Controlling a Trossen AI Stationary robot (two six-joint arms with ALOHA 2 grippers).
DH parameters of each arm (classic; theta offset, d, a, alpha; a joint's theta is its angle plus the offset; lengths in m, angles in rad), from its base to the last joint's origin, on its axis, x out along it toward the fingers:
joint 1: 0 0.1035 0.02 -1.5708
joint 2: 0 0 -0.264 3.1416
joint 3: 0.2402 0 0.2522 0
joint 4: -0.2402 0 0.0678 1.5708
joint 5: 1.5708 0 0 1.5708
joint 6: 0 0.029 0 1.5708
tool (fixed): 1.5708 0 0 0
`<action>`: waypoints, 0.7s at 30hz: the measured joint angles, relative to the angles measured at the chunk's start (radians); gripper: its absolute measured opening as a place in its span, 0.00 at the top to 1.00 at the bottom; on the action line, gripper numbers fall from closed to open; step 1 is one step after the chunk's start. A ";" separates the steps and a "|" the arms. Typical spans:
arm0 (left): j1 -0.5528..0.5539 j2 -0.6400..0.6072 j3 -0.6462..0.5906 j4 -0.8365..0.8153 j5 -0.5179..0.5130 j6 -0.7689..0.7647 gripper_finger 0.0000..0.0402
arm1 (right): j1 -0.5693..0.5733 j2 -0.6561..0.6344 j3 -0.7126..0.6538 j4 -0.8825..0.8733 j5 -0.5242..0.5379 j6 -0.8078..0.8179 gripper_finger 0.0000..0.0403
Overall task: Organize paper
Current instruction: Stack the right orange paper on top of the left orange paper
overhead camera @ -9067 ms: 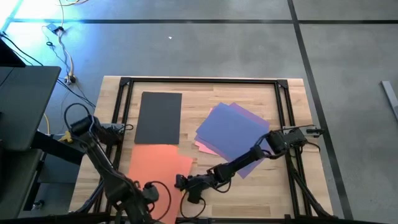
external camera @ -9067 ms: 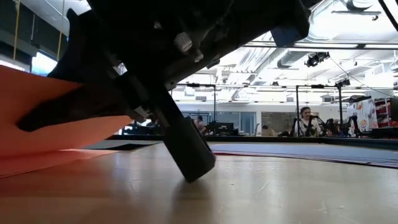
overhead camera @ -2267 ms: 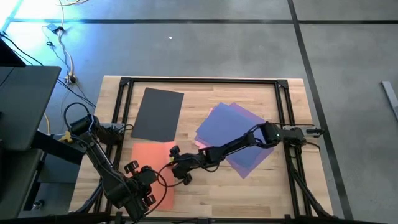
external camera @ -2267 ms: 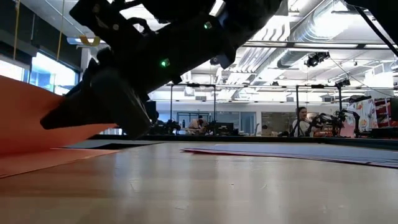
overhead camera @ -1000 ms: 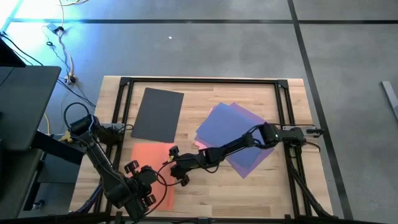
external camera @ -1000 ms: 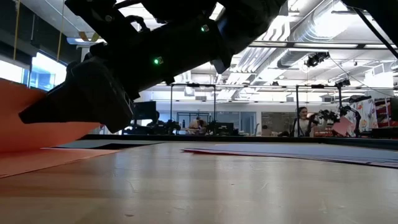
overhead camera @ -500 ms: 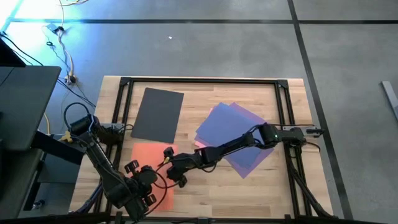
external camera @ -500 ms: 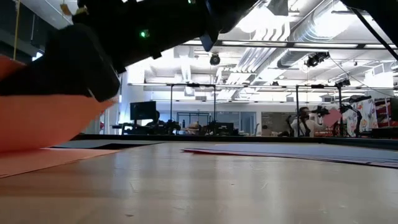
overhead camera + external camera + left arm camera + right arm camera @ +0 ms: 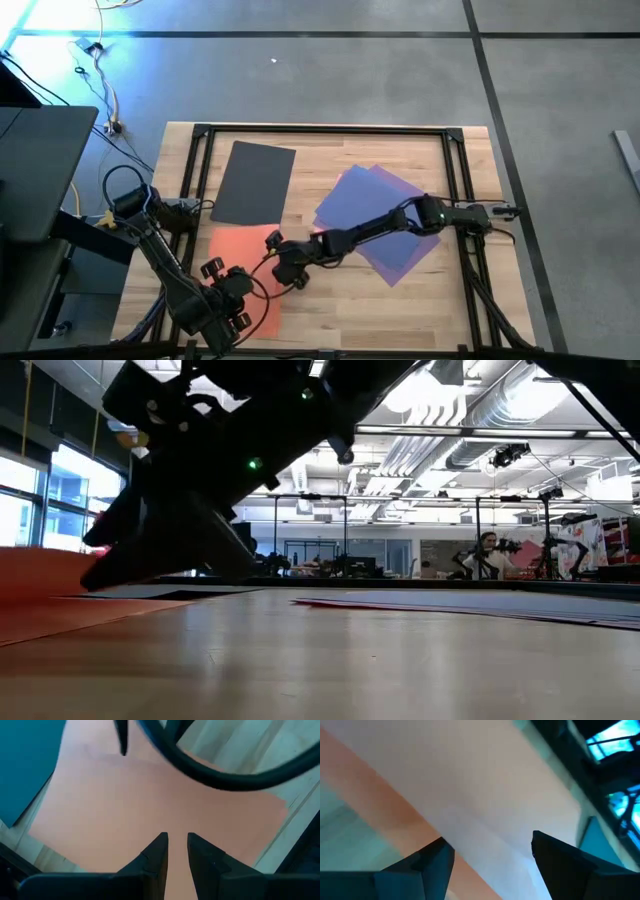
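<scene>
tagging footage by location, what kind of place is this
Likely a robotics lab or open industrial workspace. The low view shows exposed ceiling ducts, metal frame rigs, and a person at a workstation. The high view shows a framed wooden table on a concrete floor.

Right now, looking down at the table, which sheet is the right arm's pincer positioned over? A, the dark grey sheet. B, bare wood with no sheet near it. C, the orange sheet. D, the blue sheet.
C: the right pincer sits at the orange sheet, fingers spread, and the right wrist view shows orange between them; the dark grey sheet and blue sheet lie elsewhere.
</scene>
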 joint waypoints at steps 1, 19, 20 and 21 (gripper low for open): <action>0.000 0.000 0.000 0.000 0.000 0.000 0.87 | 0.000 0.000 0.000 -0.003 -0.012 0.005 0.39; 0.000 0.000 0.000 0.001 0.001 -0.007 0.87 | 0.033 0.000 0.000 -0.050 -0.054 -0.074 0.57; 0.000 0.000 0.000 0.002 0.001 -0.008 0.87 | 0.033 0.000 0.000 -0.061 -0.054 -0.088 0.58; 0.000 0.000 0.000 0.002 0.001 -0.008 0.87 | 0.033 0.000 0.000 -0.067 -0.054 -0.093 0.58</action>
